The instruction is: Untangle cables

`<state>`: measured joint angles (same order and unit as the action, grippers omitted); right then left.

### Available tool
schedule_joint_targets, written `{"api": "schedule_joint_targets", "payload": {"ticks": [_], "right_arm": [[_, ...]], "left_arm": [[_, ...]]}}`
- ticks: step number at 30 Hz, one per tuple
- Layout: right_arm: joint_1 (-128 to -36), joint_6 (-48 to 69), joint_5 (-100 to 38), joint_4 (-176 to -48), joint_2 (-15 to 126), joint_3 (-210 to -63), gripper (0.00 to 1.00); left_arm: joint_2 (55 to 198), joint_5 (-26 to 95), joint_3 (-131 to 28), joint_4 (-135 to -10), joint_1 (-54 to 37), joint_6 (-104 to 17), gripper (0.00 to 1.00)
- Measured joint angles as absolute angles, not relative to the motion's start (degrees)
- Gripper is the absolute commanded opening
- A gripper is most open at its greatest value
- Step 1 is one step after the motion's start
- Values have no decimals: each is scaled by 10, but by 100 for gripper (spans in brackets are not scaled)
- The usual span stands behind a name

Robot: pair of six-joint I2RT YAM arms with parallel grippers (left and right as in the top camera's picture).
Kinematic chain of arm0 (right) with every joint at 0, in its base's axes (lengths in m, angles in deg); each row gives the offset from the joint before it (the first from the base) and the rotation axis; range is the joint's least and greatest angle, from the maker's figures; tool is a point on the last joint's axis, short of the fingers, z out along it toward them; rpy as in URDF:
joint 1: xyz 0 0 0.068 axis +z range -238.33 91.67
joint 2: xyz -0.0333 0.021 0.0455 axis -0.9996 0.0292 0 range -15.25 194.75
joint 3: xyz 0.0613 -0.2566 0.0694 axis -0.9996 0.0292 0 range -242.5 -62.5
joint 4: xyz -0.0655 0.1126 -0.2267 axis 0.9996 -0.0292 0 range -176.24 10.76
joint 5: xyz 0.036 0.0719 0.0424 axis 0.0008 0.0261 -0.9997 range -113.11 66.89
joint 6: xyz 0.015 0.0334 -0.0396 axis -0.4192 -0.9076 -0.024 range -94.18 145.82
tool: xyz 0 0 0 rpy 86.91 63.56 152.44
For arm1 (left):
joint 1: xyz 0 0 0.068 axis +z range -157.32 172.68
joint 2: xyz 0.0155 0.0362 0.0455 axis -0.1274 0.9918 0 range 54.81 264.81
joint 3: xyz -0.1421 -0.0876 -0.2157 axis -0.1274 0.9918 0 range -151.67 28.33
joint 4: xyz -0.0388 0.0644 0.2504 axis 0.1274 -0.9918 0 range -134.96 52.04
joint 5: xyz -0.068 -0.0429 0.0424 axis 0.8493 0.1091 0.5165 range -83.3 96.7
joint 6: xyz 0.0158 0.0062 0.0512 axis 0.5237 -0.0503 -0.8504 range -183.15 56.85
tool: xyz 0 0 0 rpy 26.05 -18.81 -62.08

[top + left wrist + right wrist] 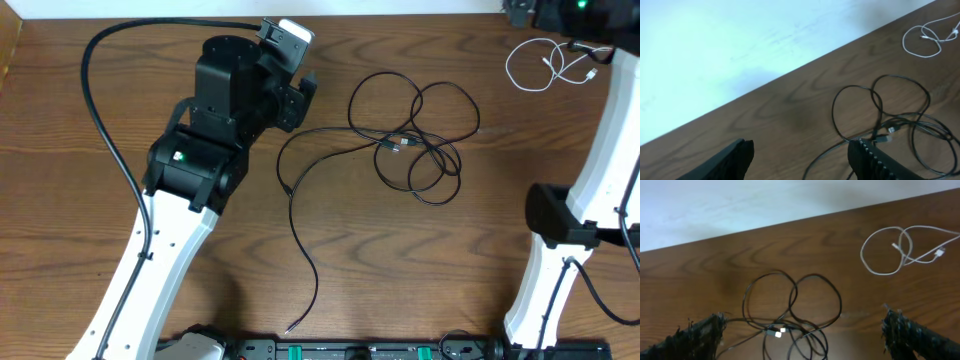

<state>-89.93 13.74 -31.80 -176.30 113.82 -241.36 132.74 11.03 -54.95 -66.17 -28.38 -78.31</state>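
Findings: The long thin black cable [415,140] lies mid-table on the brown wood-grain table [480,260]. Several of its loops overlap one another, and a single tail runs down to a free end [290,326] near the front edge. Its small plug ends [398,145] sit inside the loops. The short thin white cable [550,65] lies in its own loose coil at the far right corner, well apart from the black one and not touching it.

Tools: The left gripper [800,162] hovers above the table to the left of the black loops, jaws spread and holding nothing. The right gripper [805,340] has its jaws spread wide and is likewise empty, with both cables ahead of it.

Assessment: The two cables appear separated, and the outstanding work is likely the black cable's own overlaps. The left gripper would best pinch one strand only, at the outer loop or the tail, and draw it away from the pile. The plugs should be kept from snagging a crossing.

Obstructions: The thick black cord [100,120] on the left arm arcs over the left side of the table, well clear of the cables. A black equipment bar [350,350] lies just beside the tail's end.
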Motion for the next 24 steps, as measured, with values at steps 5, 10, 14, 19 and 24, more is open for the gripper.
{"api": "schedule_joint_targets", "payload": {"ticks": [5,10,14,19,24], "right_arm": [[-847,109,-306,-1763,1138,-2383,99],[-797,85,-275,-1763,1138,-2317,99],[-764,75,-234,-1764,1138,-2241,99],[-733,65,-185,-1763,1138,-2145,91],[-723,55,-159,-1763,1138,-2080,84]], "left_arm": [[1318,105,-550,-660,-284,-785,66],[1311,97,-550,-656,-284,-787,66],[1304,93,-550,-656,-284,-787,66],[1296,93,-550,-656,-284,-787,66],[1296,93,-550,-656,-284,-787,66]]}}
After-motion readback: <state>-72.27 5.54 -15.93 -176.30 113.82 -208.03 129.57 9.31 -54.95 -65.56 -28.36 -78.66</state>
